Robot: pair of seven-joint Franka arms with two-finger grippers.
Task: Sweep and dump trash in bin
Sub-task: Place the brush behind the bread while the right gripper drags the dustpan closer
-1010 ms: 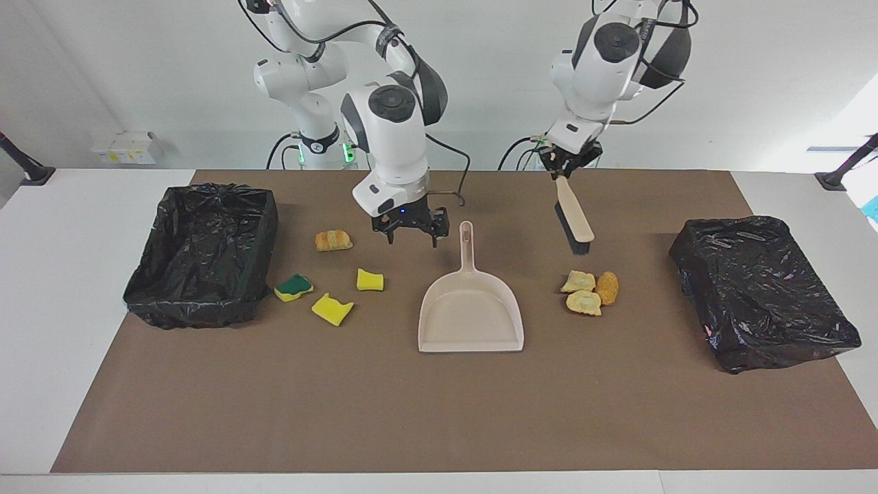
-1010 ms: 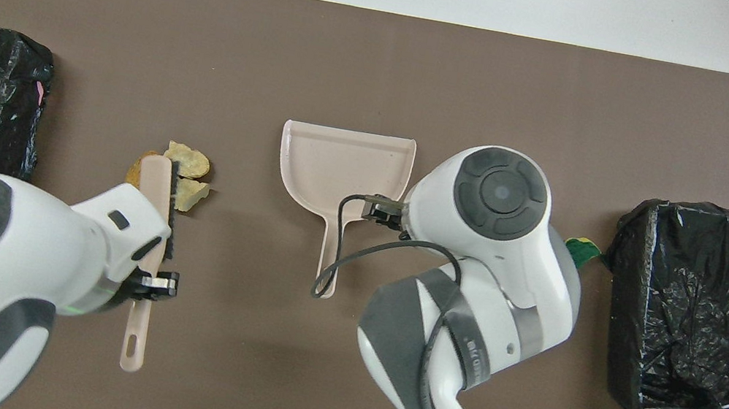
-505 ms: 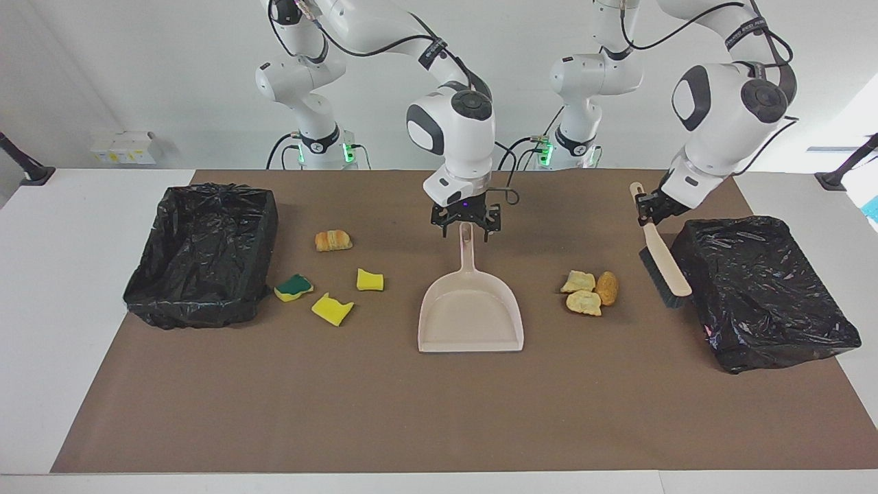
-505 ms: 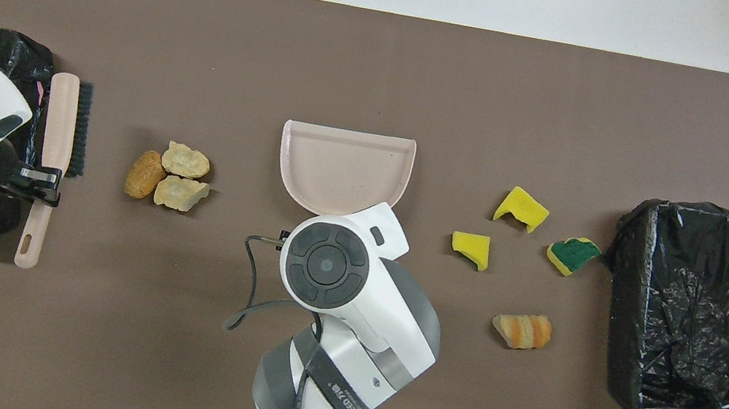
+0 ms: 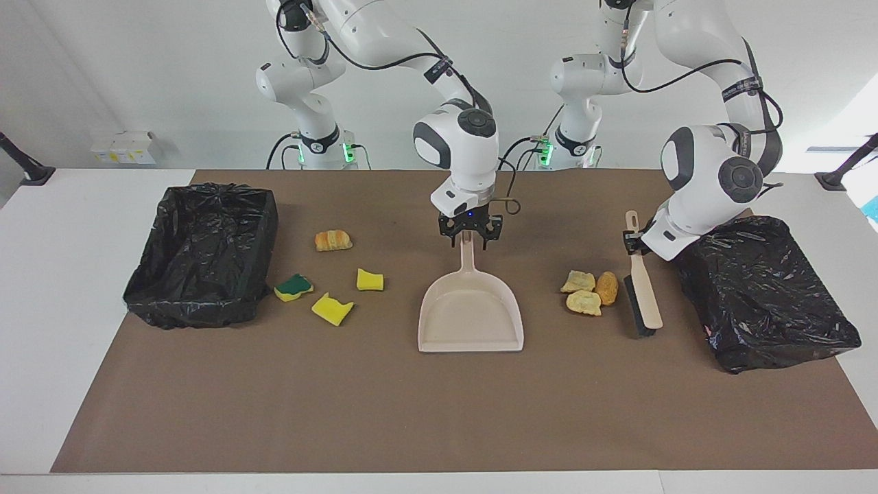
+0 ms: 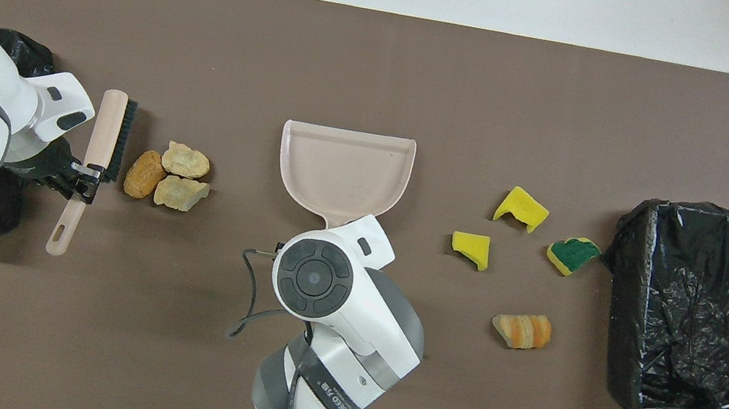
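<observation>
Three pastry chunks (image 5: 588,291) lie mid-tabletop beside the brush (image 5: 641,295), which the left gripper (image 5: 634,241) clasps by its handle. The right gripper (image 5: 470,235) straddles the dustpan (image 5: 472,309) handle; its grip cannot be judged.

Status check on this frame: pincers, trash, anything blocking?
Left pincer shut on brush, bristles beside three bread chunks. Right pincer at dustpan handle, grip unclear. Sponge pieces unswept. Nothing blocking.
</observation>
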